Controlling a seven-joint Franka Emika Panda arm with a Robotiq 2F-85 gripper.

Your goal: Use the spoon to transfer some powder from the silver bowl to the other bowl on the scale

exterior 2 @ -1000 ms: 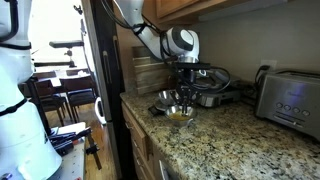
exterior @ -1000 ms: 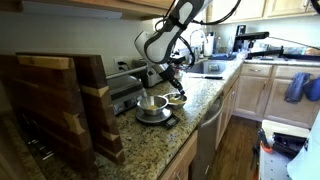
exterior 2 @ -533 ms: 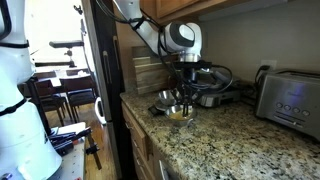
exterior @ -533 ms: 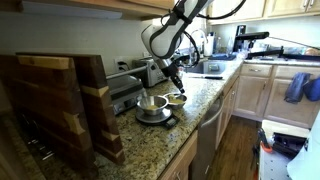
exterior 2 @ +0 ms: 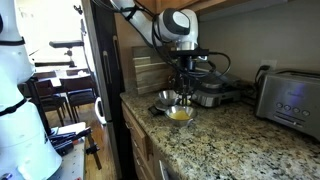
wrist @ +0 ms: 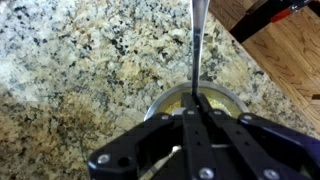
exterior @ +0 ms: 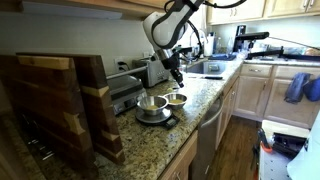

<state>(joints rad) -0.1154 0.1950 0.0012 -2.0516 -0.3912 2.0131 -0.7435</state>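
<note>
My gripper (wrist: pixel 197 112) is shut on the spoon (wrist: pixel 196 50), whose thin metal handle runs up the wrist view. It hangs above the silver bowl (wrist: pixel 222 97), which holds yellowish powder (wrist: pixel 178 99). In both exterior views the gripper (exterior: pixel 176 76) (exterior 2: pixel 185 88) is raised over the silver bowl (exterior: pixel 176 100) (exterior 2: pixel 180 115). The other bowl (exterior: pixel 152 104) (exterior 2: pixel 166 100), wider and pale inside, sits on the black scale (exterior: pixel 156 120). The spoon's bowl end is out of view.
A granite counter (exterior: pixel 190 115) carries wooden cutting boards (exterior: pixel 60 100), a toaster (exterior 2: pixel 288 95) and a dark countertop grill (exterior 2: pixel 210 97). A sink (exterior: pixel 212 68) lies beyond the bowls. The counter edge drops to cabinets and floor.
The arm has lifted the gripper and spoon upward, away from the silver bowl. The bowls and scale have not moved.
</note>
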